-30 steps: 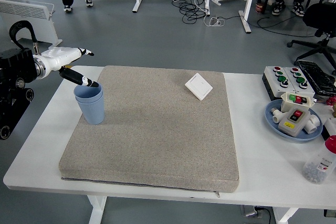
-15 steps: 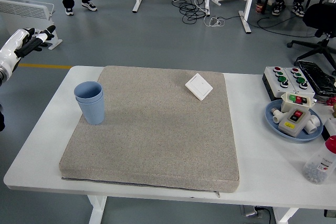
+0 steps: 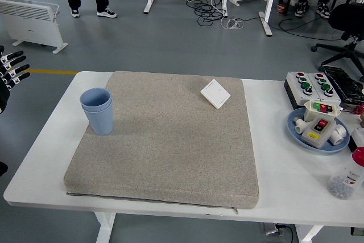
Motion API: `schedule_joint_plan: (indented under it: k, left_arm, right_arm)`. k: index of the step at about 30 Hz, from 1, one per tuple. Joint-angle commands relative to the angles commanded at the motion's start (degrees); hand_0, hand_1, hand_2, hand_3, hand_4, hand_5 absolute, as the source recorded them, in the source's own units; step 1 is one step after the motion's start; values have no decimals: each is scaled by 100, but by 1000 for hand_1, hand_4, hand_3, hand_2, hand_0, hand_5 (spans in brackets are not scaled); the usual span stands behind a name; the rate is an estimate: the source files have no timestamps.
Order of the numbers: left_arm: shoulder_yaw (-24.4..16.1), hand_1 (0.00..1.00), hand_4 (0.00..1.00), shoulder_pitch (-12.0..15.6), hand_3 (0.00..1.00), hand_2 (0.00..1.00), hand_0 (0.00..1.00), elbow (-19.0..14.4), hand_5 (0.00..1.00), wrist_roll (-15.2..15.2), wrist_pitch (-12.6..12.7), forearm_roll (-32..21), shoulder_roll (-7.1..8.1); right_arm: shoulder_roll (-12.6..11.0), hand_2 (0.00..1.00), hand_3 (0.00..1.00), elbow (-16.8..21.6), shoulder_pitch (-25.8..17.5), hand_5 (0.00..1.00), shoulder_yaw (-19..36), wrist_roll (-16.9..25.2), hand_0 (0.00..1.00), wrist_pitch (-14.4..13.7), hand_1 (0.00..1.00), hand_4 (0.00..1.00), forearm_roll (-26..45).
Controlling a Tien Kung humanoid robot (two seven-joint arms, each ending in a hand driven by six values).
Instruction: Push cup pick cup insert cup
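I see a grey mat (image 3: 165,135) on the white table (image 3: 45,140), grey floor behind; blue stacked cups (image 3: 97,110) upright mid-left; left hand (image 3: 10,71) fingers spread, empty.

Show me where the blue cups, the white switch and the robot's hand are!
blue cups (image 3: 98,112), head view, on the outer cup's side wall.
white switch (image 3: 215,94), head view, on its flat top face.
left hand (image 3: 11,70), head view, on its spread fingers.

Mat (image 3: 170,140) open; cups (image 3: 97,110) at left.
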Motion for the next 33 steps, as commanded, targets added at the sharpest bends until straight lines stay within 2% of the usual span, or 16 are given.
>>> schedule_joint_plan:
  k: [3, 6, 9, 12, 17, 18, 22, 27, 33]
  left_arm:
    - [-83, 838, 595, 240, 770, 884, 816, -160, 998, 33, -127, -708, -141]
    - [-155, 838, 595, 551, 770, 884, 816, -403, 998, 69, -299, -1382, -356]
    - [-203, 846, 596, 826, 796, 902, 826, -584, 998, 40, -398, -1645, -591]
    - [-262, 846, 596, 1049, 796, 902, 826, -689, 998, -89, -455, -1430, -852]
    - [-502, 848, 596, 1236, 803, 901, 826, -679, 998, -229, -449, -833, -1200]
    - [-601, 848, 596, 1306, 803, 901, 826, -684, 998, -240, -450, -698, -1316]
    - [-790, 851, 595, 1475, 800, 899, 832, -702, 998, -227, -454, -504, -1589]
    - [-863, 853, 598, 1509, 793, 901, 834, -667, 998, -215, -445, -357, -1726]
    - [-882, 853, 599, 1482, 799, 905, 836, -670, 998, -185, -472, -341, -1730]
  right_arm:
    - [1, 708, 584, 0, 11, 491, 10, 3, 784, 0, 701, 157, -1]
    - [7, 708, 584, 0, 19, 491, 32, 4, 784, -4, 701, 157, -8]
    - [14, 708, 584, 0, 26, 492, 50, 9, 784, -7, 701, 156, -23]
    - [20, 708, 584, 0, 37, 492, 62, 10, 784, -7, 701, 156, -36]
    - [17, 708, 584, 0, 46, 493, 93, 4, 784, -4, 700, 156, -90]
    - [16, 708, 584, 0, 45, 493, 90, 3, 784, -3, 700, 156, -87]
    - [11, 708, 583, 0, 54, 493, 104, 0, 785, 1, 700, 155, -106]
    - [8, 708, 584, 0, 61, 492, 106, -3, 784, 3, 700, 155, -119]
    - [-3, 707, 584, 0, 70, 491, 99, 2, 784, 9, 700, 155, -119]
